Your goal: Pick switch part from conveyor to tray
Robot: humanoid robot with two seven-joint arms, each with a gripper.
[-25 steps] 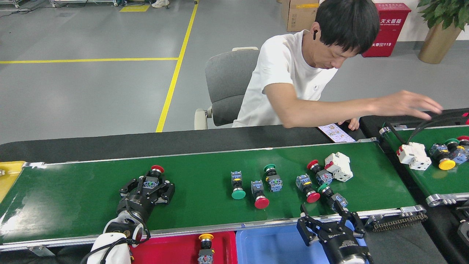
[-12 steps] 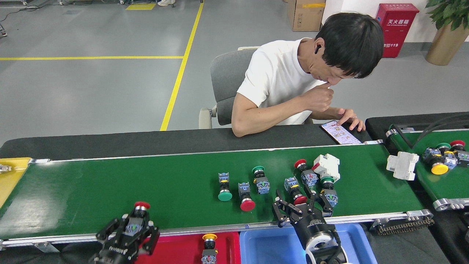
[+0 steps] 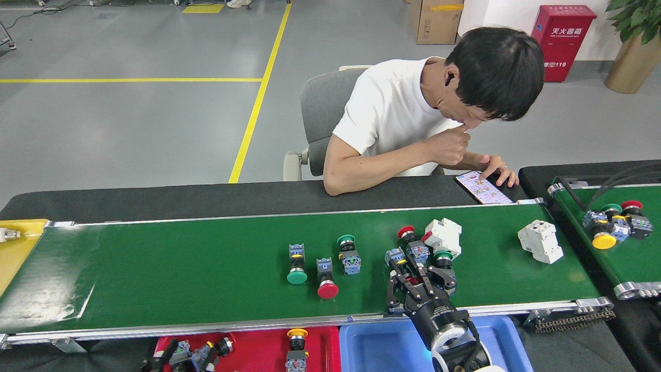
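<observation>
A: Right gripper (image 3: pixel 411 274)?
B: On the conveyor (image 3: pixel 155 279), fingers closing around a red-capped switch part (image 3: pixel 397 257); full grip not confirmed.
A: Left gripper (image 3: pixel 178 356)?
B: Low over the red tray (image 3: pixel 258 351), grip indiscernible.

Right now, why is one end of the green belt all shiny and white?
Head view: that is glare, ceiling light bouncing off the glossy conveyor at its left end, washing the green pale. Head view: the rest of the belt stays deep green, and the switch parts cast only short, soft shadows. Head view: everything looks sharp, though the red tray is cut off by the bottom edge.
</observation>
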